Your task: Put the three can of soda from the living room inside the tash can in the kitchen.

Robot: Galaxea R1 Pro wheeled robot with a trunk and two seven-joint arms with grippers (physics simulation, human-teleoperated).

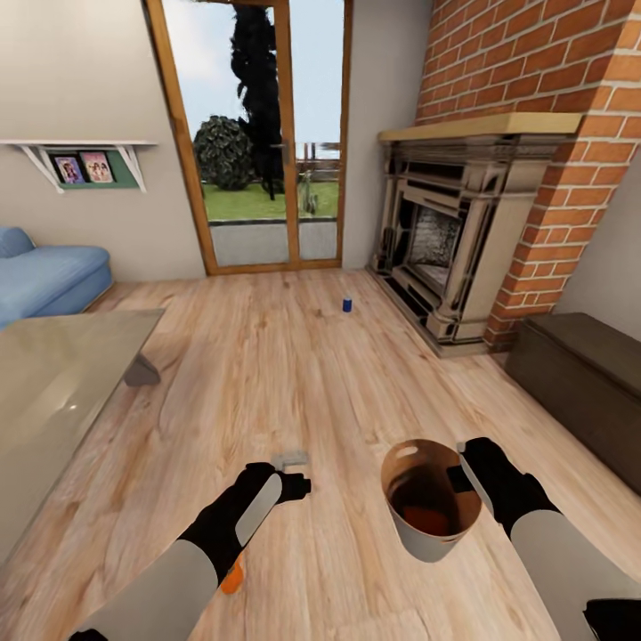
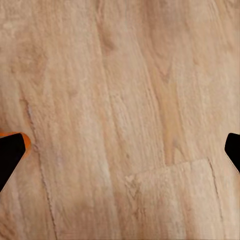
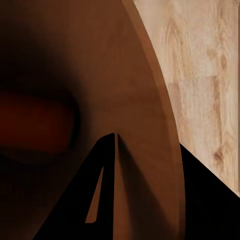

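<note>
Jaws of the right gripper (image 1: pixel 465 474) are pinched on the rim of the trash can (image 1: pixel 425 534), carried above the floor (image 1: pixel 294 374) with something orange inside, while the left gripper (image 1: pixel 294 474) hangs with jaws wide apart above bare floor. Judging by looks, the blue can (image 1: pixel 347 304) standing near the fireplace (image 1: pixel 445 240) is light, rigid and slick, best squeezed across its middle.

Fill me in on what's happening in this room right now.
The robot stands in the living room. Its right gripper holds the trash can by the rim, jaws pinching the wall; something orange lies inside. The left gripper is open over bare floor, with an orange can showing beneath that arm. A blue can stands on the floor near the fireplace, not yet collected.
</note>
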